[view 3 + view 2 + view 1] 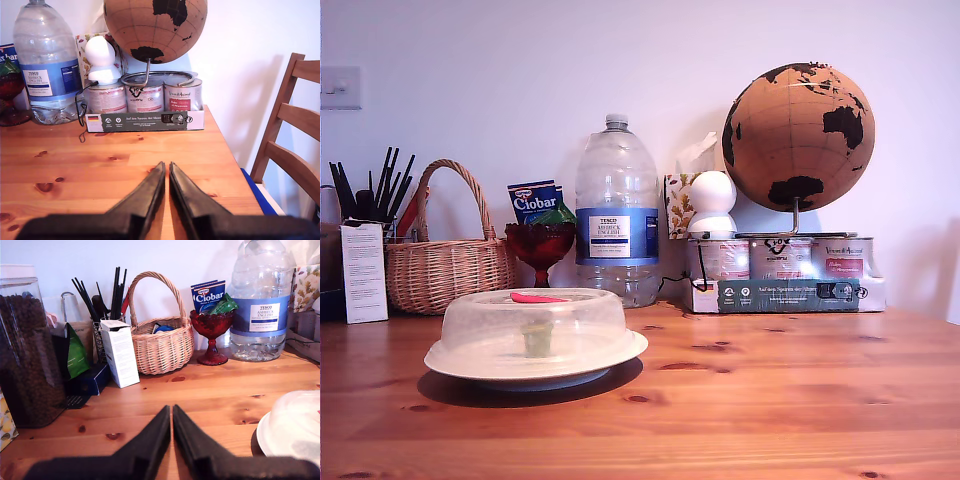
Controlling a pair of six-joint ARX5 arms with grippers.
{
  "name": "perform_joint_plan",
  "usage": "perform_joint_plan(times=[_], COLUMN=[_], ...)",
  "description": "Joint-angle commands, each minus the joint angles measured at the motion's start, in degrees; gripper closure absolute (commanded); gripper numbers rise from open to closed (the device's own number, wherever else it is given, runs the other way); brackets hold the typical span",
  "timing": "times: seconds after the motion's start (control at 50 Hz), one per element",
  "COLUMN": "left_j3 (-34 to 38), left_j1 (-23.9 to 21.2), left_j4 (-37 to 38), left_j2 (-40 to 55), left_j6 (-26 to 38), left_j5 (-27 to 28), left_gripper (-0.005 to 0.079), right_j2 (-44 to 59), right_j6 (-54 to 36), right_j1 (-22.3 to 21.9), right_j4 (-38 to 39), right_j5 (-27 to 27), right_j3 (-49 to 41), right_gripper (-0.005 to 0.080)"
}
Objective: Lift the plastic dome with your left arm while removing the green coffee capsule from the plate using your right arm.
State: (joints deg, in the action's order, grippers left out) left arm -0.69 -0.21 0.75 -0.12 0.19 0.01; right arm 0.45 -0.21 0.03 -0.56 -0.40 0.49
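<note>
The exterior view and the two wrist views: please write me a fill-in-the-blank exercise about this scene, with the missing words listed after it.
1. The plastic dome sits on the plate and covers the green coffee ____.
2. The tab on top of the dome is ____ in colour.
3. In the exterior view, the wicker basket stands to the ____ of the water bottle.
4. My first hand and my second hand both hold ____.

Missing words: capsule; red-pink; left; nothing
</note>
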Motion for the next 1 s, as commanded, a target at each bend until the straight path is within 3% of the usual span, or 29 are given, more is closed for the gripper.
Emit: perform_joint_plan(times=[0.0,0.56,0.72,0.98], left_j3=[1.3,1.3,0.0,-5.4], left_j1=[4.3,4.3,4.3,4.3], left_j4=[-1.7,-3.2,-5.8,0.7], left_j2=[-0.6,-0.6,-0.6,1.1], left_j6=[-6.2,-8.4,-14.8,-19.1], left_j5=[12.0,12.7,15.7,23.5], left_gripper=[0.0761,0.0761,0.0761,0.0761], right_j2=[-0.3,-0.3,-0.3,2.3], right_j6=[12.4,15.0,18.6,18.4], right_j1=[-0.8,-0.8,-0.8,-0.8], right_j4=[9.5,10.6,8.1,-3.0], right_j5=[-5.2,-6.0,-8.9,-18.0], right_j3=[0.4,0.5,4.0,13.3], right_gripper=[0.0762,0.0762,0.0762,0.0763])
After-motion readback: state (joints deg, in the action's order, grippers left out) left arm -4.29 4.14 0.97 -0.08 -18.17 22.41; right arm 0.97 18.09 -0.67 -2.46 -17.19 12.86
